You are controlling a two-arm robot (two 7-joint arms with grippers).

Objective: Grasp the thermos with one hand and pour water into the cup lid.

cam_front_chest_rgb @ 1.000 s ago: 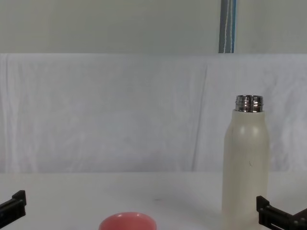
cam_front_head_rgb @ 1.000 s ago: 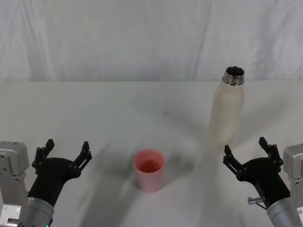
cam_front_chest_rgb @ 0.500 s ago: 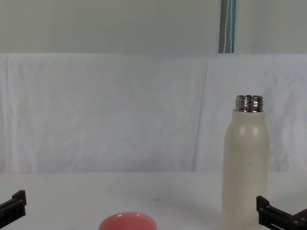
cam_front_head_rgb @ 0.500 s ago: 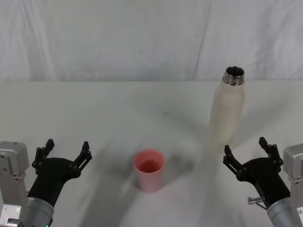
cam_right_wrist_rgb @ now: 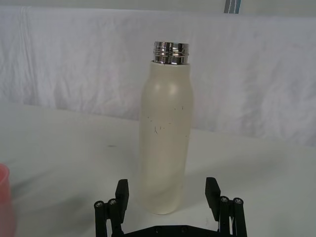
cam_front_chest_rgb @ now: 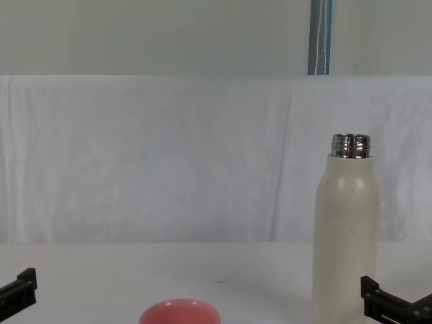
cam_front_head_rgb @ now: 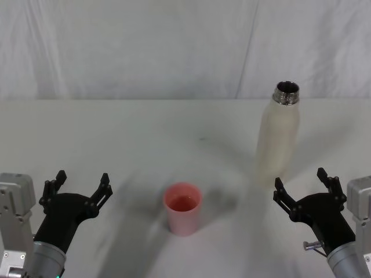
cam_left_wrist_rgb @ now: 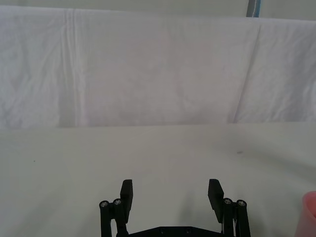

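The cream-white thermos [cam_front_head_rgb: 279, 136] stands upright and uncapped on the right of the table, its steel neck showing; it also appears as the thermos [cam_right_wrist_rgb: 166, 128] and the thermos [cam_front_chest_rgb: 346, 229]. The pink cup lid [cam_front_head_rgb: 183, 207] sits upright near the table's middle front, seen as the cup lid [cam_front_chest_rgb: 179, 312] and at the edge as the cup lid [cam_left_wrist_rgb: 310, 213]. My right gripper [cam_front_head_rgb: 300, 185] is open just in front of the thermos, not touching it; the right gripper [cam_right_wrist_rgb: 167, 193] frames the bottle's base. My left gripper [cam_front_head_rgb: 81, 182] rests open at the front left, seen too as the left gripper [cam_left_wrist_rgb: 171, 192].
A white cloth hangs as a backdrop [cam_front_head_rgb: 174, 46] behind the bare white table. A thin blue-and-white strip [cam_front_chest_rgb: 320, 37] runs up the wall behind.
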